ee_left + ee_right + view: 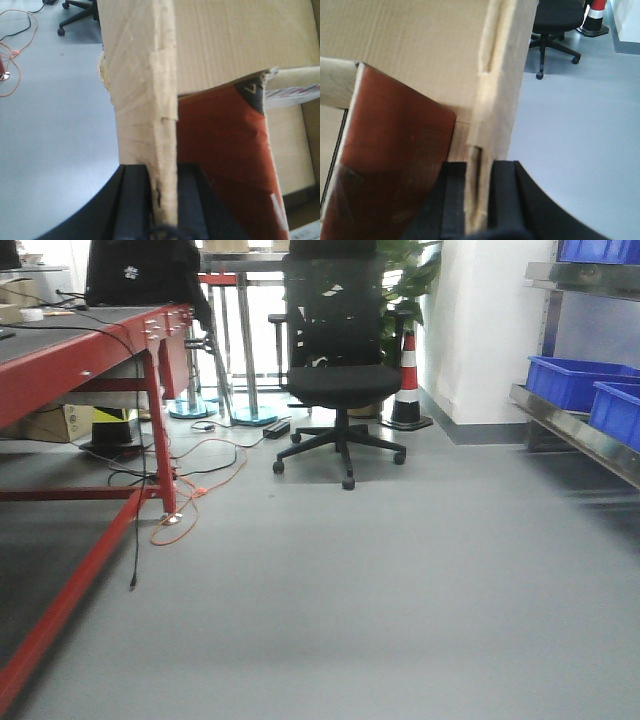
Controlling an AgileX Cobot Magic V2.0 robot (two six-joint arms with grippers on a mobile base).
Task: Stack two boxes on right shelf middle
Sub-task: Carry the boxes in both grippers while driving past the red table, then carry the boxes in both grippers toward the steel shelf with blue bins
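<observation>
**Both grippers clamped on carton walls, shelf off to the right**

On my left wrist feed, the left gripper [163,172] is clenched on the top edge of an upright wall of a tan corrugated cardboard carton [225,40]. One black finger [134,200] sits on the outer face and the other on the inner face, with the cardboard pinched between them.

The right wrist feed shows the mirror of that. The right gripper [479,167] is closed on a cardboard wall edge [502,75], again with a finger on each side of it.

Inside the carton I can see a rust-red box standing close to the gripped wall. The same colour shows on the right feed [395,140]. I take both walls to belong to one carton, but neither close view shows enough of it to be sure.

The front camera does not show the carton at all. It shows the shiny stainless-steel rack shelf [565,428] at the right edge, carrying blue plastic bins [575,380]. A black office chair [340,350] stands ahead on the grey floor [400,590], with an orange-and-white traffic cone [408,380] just behind it. The red-framed table [100,345] runs along the left.
</observation>
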